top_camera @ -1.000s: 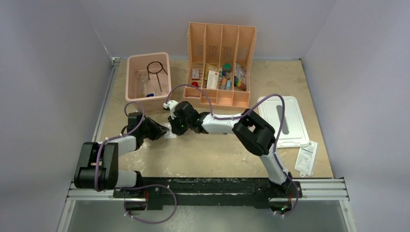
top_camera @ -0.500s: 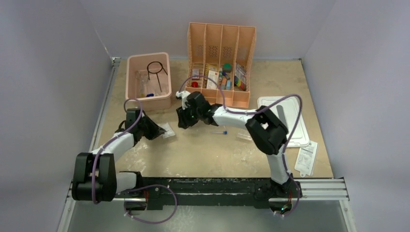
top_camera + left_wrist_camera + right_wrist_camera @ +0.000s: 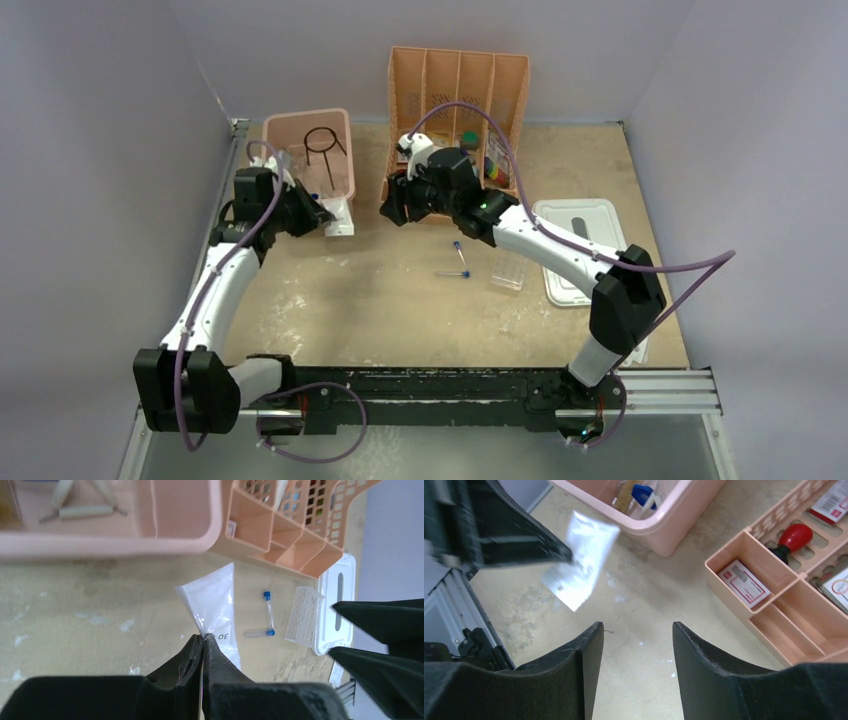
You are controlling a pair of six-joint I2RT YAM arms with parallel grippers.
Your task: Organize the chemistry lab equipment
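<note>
Your left fingers are pressed fully together on one edge of the clear packet. It is flat, glossy and whitish, with dark print by the pinch, and sits just outside the pink bin near its front corner. Your right fingers stand well apart, holding nothing. Two blue-capped tubes lie on the desk, near the clear tube rack.

Top view: fixed, high above the near edge, looking down on the whole desk. Left wrist view: close, facing past the left claw across the desk. Right wrist view: close, angled down past the right claw. Both wrist views share the clear packet and pink bin.
</note>
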